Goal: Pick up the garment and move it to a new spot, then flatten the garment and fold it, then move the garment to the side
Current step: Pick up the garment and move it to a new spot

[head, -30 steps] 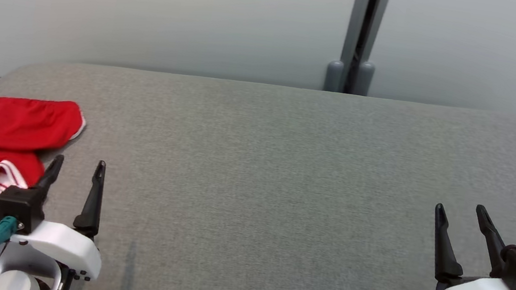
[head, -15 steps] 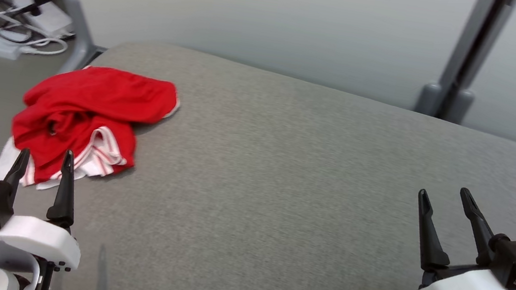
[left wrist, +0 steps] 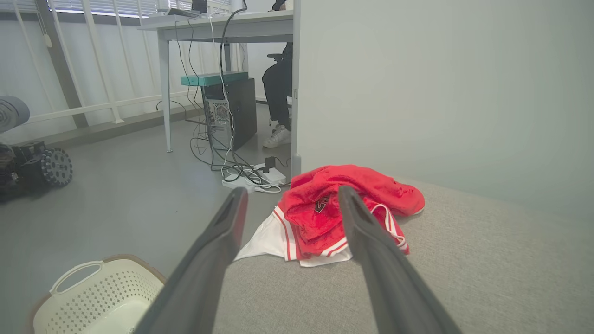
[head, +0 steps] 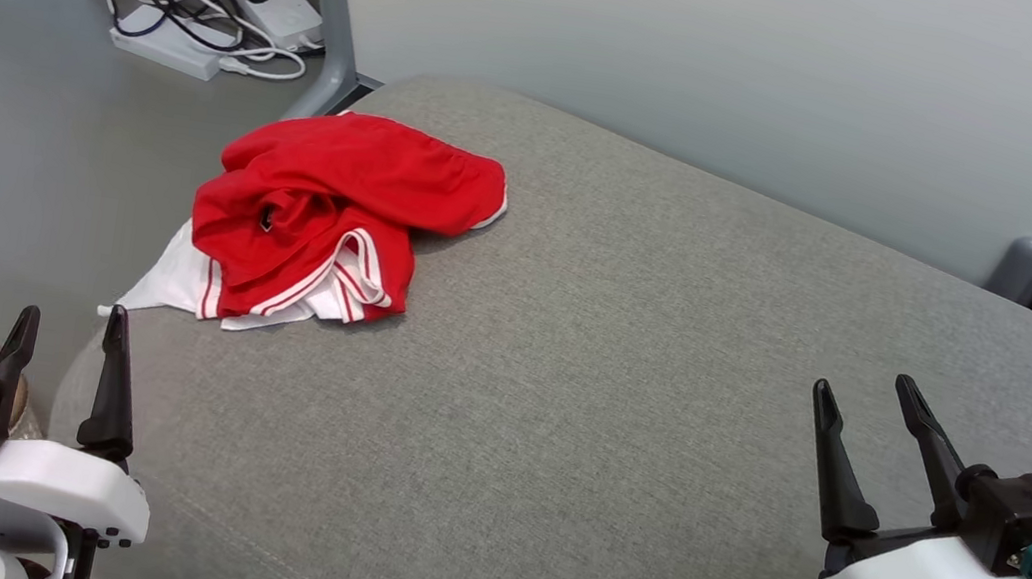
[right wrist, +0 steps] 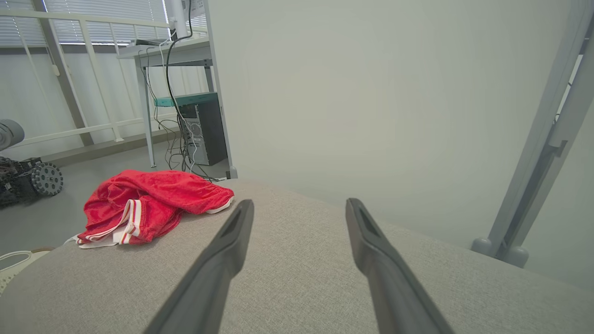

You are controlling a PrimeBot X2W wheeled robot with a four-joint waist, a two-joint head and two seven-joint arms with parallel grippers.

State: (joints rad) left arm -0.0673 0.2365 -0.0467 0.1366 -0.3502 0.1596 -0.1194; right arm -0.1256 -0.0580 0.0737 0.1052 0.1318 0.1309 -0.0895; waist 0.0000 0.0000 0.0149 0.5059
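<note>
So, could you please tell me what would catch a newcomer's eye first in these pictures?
The crumpled red garment with white trim stands out, lying at the far left corner of the grey padded surface. The left gripper and right gripper hang open and empty nearer the robot, apart from it. Tangled cables lie on the floor beyond.

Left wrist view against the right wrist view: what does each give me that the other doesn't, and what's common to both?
Left wrist view: a person's leg and shoe beneath the desk, and the open left hand aimed at the garment. Right wrist view: a grey post beyond the cushion, and the open right hand pointing across bare cushion. Shared: the crumpled red garment at the cushion's end, the desk, and the computer tower.
</note>
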